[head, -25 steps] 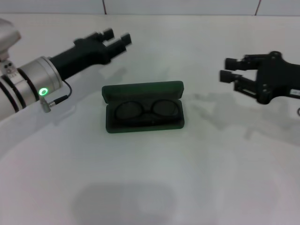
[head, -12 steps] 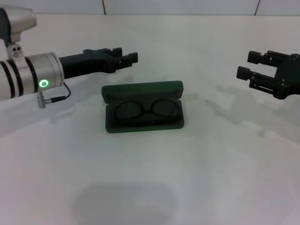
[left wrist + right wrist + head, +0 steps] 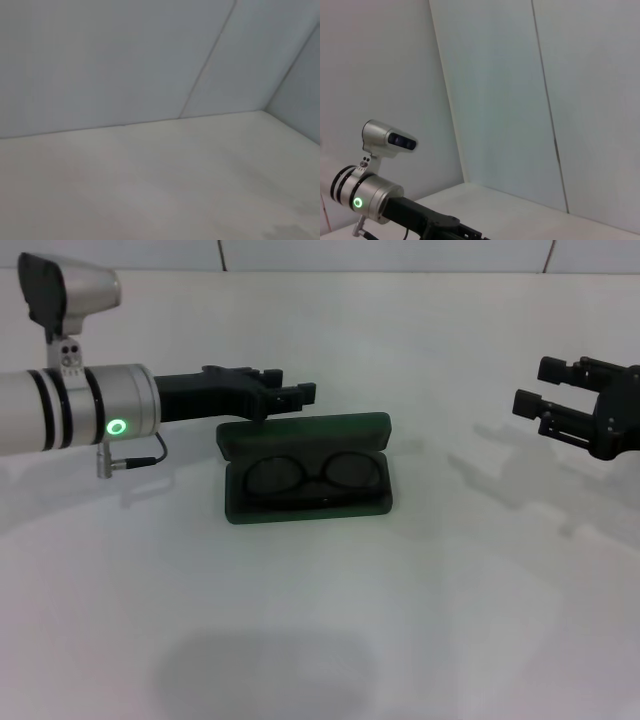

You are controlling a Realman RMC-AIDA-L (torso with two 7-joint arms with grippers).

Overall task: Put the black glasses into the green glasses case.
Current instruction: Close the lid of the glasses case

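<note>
Already the black glasses (image 3: 313, 474) lie in the green glasses case (image 3: 305, 434); our left gripper (image 3: 296, 395), jaws open, could bump its lid; the right gripper (image 3: 535, 390) waits open.

1. Left silver cylindrical metal forearm (image 3: 60, 420): 3 black bands, a green ring light at 5 o'clock, a thin black cable.
2. Matte black left gripper (image 3: 290, 395).
3. Black angular right gripper (image 3: 540, 390) with exposed linkages.
</note>
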